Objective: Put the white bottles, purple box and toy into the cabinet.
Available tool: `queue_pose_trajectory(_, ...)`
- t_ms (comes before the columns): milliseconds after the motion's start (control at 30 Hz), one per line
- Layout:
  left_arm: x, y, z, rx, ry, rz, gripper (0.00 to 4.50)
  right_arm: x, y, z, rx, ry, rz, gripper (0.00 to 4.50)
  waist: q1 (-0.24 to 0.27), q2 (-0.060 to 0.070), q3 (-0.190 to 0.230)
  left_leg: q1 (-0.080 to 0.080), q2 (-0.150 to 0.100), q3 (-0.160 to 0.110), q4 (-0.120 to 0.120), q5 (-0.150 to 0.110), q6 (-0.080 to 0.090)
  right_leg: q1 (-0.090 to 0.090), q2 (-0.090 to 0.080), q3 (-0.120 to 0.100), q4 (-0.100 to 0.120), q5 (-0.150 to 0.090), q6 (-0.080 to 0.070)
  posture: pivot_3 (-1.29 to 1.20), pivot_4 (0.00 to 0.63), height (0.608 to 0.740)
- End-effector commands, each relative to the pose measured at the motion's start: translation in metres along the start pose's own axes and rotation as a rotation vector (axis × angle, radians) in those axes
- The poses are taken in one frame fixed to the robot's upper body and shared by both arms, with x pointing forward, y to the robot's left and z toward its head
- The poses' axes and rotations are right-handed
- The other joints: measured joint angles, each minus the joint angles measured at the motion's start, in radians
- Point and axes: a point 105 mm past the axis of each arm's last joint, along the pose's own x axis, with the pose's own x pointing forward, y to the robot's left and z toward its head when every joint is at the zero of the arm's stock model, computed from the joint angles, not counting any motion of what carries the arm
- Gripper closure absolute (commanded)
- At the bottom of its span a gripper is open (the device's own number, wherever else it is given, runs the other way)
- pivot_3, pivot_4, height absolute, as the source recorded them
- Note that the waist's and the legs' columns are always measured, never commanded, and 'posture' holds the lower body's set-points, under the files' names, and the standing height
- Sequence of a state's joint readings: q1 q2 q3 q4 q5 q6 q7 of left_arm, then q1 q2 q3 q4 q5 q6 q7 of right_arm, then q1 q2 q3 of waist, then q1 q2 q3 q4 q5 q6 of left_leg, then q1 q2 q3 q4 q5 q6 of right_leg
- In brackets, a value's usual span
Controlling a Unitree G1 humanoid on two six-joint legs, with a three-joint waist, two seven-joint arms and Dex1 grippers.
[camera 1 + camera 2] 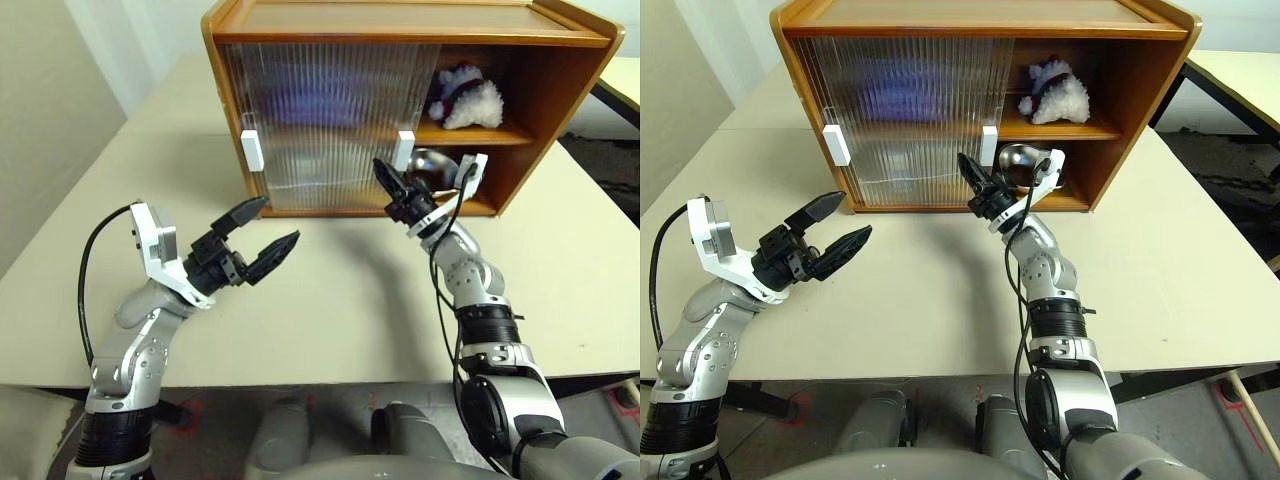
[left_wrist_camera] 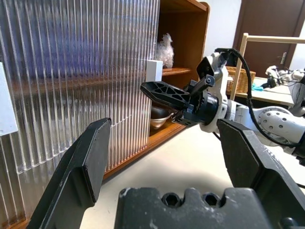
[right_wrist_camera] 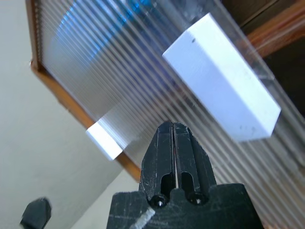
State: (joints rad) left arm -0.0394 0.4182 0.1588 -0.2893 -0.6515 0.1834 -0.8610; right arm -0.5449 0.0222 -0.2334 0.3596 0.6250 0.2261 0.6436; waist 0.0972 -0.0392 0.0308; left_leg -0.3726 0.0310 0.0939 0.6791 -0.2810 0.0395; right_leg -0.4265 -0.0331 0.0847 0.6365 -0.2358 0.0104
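The cabinet [image 1: 560, 90] stands at the back of the table, its ribbed doors [image 1: 320, 120] covering the left and middle and its right end open. The toy [image 1: 465, 100] lies on the upper shelf in that open end. A purple-blue blur, likely the purple box [image 1: 318, 100], shows behind the door. The white bottles are hidden. My right gripper [image 1: 383, 170] is shut and empty, its tip just left of the door's white handle [image 3: 221, 78]. My left gripper [image 1: 270, 228] hangs open and empty over the table, in front of the cabinet's left half.
A metal dish [image 1: 432, 165] sits in the lower open compartment beside the right gripper. A second white handle [image 1: 252, 150] is on the left door. The beige table [image 1: 330, 300] extends in front; another table edge [image 1: 625, 85] lies at the far right.
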Motion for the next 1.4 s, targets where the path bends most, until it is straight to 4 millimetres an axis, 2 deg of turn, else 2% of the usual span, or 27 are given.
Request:
queue_pose_trajectory(33, 0.001, 0.000, -0.004, -0.001, 0.014, 0.001, 0.00, 0.001, -0.005, 0.006, -0.003, -0.031, -0.025, 4.48, 0.000, 0.000, 0.000, 0.000, 0.000, 0.000, 0.000, 0.000, 0.000, 0.000, 0.000, 0.000, 0.000, 0.000, 0.000, 0.25, 0.000, 0.740)
queue_pose_trajectory(400, 0.001, 0.000, -0.006, -0.005, 0.014, 0.002, 0.00, 0.002, -0.018, 0.018, -0.056, -0.055, -0.082, 4.48, 0.001, 0.000, 0.000, 0.000, 0.000, 0.000, 0.000, 0.000, 0.000, 0.000, 0.000, 0.000, 0.000, 0.000, 0.000, 0.25, 0.000, 0.740)
queue_pose_trajectory(1100, 0.005, 0.000, -0.008, -0.020, 0.017, -0.031, 0.00, -0.018, -0.045, 0.048, -0.186, -0.163, -0.207, 4.48, -0.004, 0.000, 0.000, 0.000, 0.000, 0.000, 0.000, 0.001, 0.000, 0.000, -0.001, 0.001, 0.000, 0.000, 0.000, 0.21, 0.000, 0.740)
queue_pose_trajectory(1400, 0.005, -0.001, -0.010, -0.030, 0.019, -0.034, 0.00, -0.028, -0.054, 0.068, -0.249, -0.226, -0.258, 4.48, -0.007, 0.000, 0.000, 0.001, 0.000, 0.000, 0.000, 0.001, 0.000, 0.001, -0.001, 0.001, 0.000, 0.000, 0.000, 0.21, 0.000, 0.740)
